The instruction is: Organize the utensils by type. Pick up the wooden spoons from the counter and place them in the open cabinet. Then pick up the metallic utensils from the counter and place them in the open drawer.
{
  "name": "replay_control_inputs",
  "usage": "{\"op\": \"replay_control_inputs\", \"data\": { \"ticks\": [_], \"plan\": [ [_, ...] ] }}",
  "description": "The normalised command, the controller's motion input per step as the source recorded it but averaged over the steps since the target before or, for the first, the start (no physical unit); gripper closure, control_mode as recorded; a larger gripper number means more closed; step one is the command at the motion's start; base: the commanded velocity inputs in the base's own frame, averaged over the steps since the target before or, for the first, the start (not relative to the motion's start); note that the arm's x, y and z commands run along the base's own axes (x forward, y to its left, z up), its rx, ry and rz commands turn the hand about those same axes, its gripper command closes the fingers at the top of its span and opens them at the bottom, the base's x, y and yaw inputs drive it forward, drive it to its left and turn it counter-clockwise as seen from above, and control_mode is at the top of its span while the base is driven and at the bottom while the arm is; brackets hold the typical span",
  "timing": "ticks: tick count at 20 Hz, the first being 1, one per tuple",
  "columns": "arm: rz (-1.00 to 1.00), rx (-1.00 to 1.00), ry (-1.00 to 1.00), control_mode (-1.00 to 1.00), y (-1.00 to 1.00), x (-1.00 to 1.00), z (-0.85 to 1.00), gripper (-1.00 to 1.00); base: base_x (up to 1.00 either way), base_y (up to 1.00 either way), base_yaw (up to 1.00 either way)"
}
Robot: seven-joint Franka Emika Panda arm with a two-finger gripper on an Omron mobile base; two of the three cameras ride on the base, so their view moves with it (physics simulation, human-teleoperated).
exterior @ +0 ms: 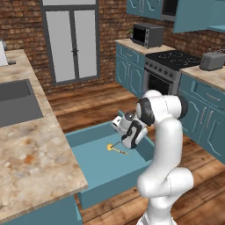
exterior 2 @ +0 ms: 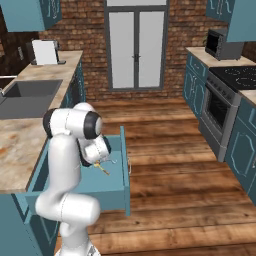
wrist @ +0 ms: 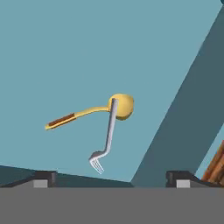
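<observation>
Table [exterior: 30, 162] runs down my left side in the left base view, marbled and bare along the near stretch I can see, with the sink [exterior: 15, 103] set into it farther back. Just right of it the drawer [exterior: 99, 169] stands pulled out, and my gripper [wrist: 111, 177] hangs over its teal floor with the jaws spread wide and nothing between them.

Below me lie two utensils, both resting on the drawer floor. The spoon [wrist: 94, 111], yellow with a rounded bowl and a dark-tipped handle, runs roughly crosswise in the hand view, handle to the left, bowl to the right. The fork [wrist: 107, 135], thin and silver, lies nearly at right angles to it: its handle end sits against the spoon's bowl and its tines point back toward my fingertips [wrist: 43, 178]. Both sit ahead of the gripper and about centred between the jaws, clear of my fingers, so I judge they are set down and not held.

Right of the utensils the drawer wall [wrist: 175, 131] rises as a dark slanted band, and past it the wood floor shows. That wall is the nearest thing to clip, so my way out looks to be straight up. Farther right in the left base view stand the stove [exterior: 169, 66] and a toaster [exterior: 212, 60], well apart from me. I see no spoons or other utensils on the table stretch in view.
</observation>
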Motion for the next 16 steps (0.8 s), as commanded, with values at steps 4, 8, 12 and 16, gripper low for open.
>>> {"op": "replay_control_inputs", "data": {
  "ticks": [4,8,12,16],
  "plan": [
    [-0.11,0.18,-0.36,-1.0,-0.42,-1.0,0.94,-1.0,0.0,0.0,0.0],
    [-0.18,0.11,-0.1,-1.0,-0.16,-0.54,1.0,-1.0,0.0,0.0,0.0],
    [-0.18,0.03,0.0,-1.0,0.0,-0.02,1.0,-1.0,0.0,0.0,0.0],
    [-0.18,0.0,-0.06,-1.0,0.0,0.18,1.0,-1.0,0.0,0.0,0.0]
  ]
}}
